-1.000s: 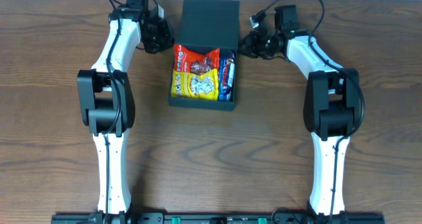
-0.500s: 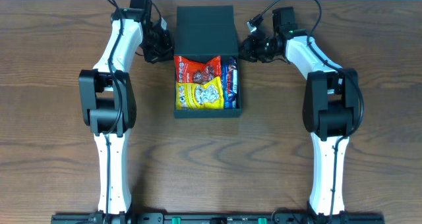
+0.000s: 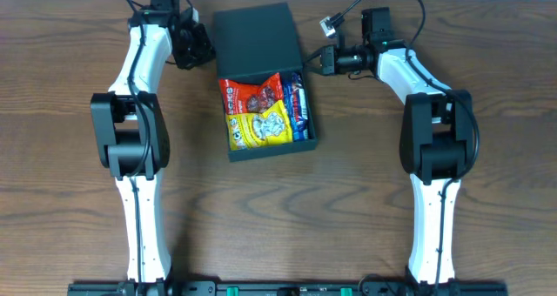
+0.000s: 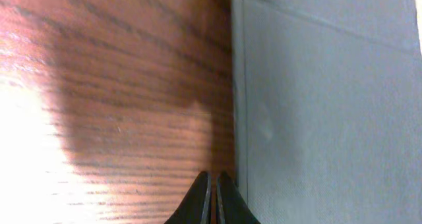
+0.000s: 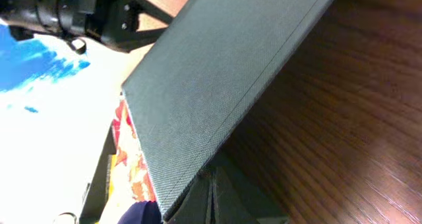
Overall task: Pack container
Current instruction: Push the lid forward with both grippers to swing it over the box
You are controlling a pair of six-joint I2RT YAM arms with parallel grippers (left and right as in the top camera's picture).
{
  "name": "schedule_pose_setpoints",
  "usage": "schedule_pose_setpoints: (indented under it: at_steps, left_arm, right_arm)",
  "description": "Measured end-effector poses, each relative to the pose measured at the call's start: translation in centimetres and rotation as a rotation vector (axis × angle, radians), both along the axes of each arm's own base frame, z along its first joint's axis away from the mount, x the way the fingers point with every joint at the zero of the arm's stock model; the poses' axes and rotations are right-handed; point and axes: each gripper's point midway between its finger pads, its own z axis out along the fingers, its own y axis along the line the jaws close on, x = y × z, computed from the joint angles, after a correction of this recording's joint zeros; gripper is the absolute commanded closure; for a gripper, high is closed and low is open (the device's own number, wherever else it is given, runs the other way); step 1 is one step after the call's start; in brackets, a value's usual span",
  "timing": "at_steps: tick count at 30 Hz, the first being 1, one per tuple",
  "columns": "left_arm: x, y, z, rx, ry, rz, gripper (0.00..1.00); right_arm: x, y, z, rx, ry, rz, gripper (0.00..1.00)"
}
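My left claw (image 4: 212, 184) and right claw (image 5: 211, 184) sit pinched together flanking the matte dark container (image 3: 274, 148), lid (image 3: 257, 39) raised, packets (image 3: 261, 113) inside.

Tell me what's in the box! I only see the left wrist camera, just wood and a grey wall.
Observer: Overhead, a red packet, a yellow packet and a blue packet lie in the container.
Operator: Is the lid shut?
Observer: No, the lid is flapped open behind the packets.
Operator: Where's the other gripper?
Observer: The right gripper sits close beside the lid's right edge.
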Motion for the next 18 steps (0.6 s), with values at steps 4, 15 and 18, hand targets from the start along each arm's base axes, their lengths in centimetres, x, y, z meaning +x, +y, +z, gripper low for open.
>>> schedule_pose_setpoints:
  at_steps: [4, 15, 18]
  left_arm:
    - [0.8, 0.0, 0.4, -0.007, -0.032, 0.015, 0.94]
    - [3.5, -1.0, 2.7, -0.087, -0.182, -0.017, 0.94]
    - [3.5, -1.4, 3.1, -0.12, -0.195, -0.042, 0.94]
  right_arm:
    - [0.0, -0.1, 0.2, 0.013, -0.004, 0.005, 0.99]
    - [1.0, -0.8, 2.9, 0.126, -0.136, 0.048, 0.98]
    - [1.1, -1.0, 3.7, 0.165, -0.166, 0.065, 0.98]
